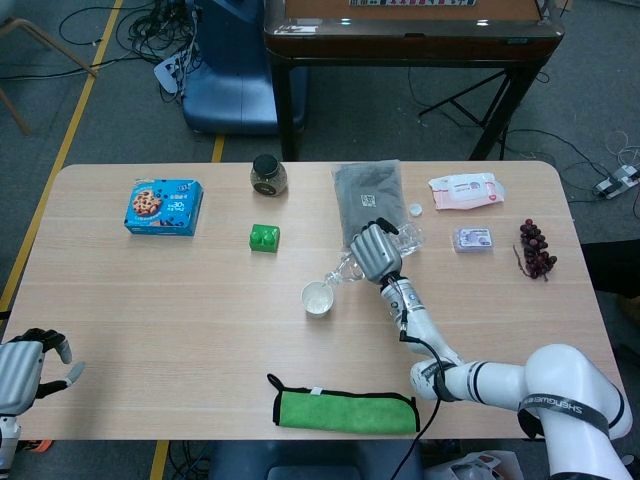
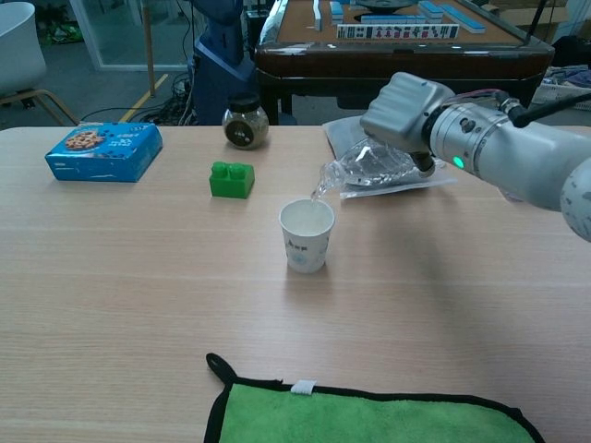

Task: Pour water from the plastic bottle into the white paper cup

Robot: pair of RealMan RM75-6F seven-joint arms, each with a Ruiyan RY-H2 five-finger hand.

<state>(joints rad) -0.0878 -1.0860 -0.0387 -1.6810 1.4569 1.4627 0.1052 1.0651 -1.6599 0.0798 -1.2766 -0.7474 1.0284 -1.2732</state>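
Right hand (image 2: 406,109) of yours grips the tilted plastic bottle (image 2: 365,168), mouth over the white paper cup (image 2: 306,234) mid-frame; only the head view shows your left hand (image 1: 25,365) lower left, empty, fingers loosely curled.

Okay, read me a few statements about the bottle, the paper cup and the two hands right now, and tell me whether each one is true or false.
1. The right hand holds the plastic bottle tilted, mouth toward the white paper cup. True.
2. The cup lies on its side. False: it stands upright on the table.
3. The left hand holds the cup. False: it holds nothing, near the table's left edge.
4. The green block sits between the cup and the blue box. True.
5. The green cloth covers the cup. False: it lies flat at the near edge.
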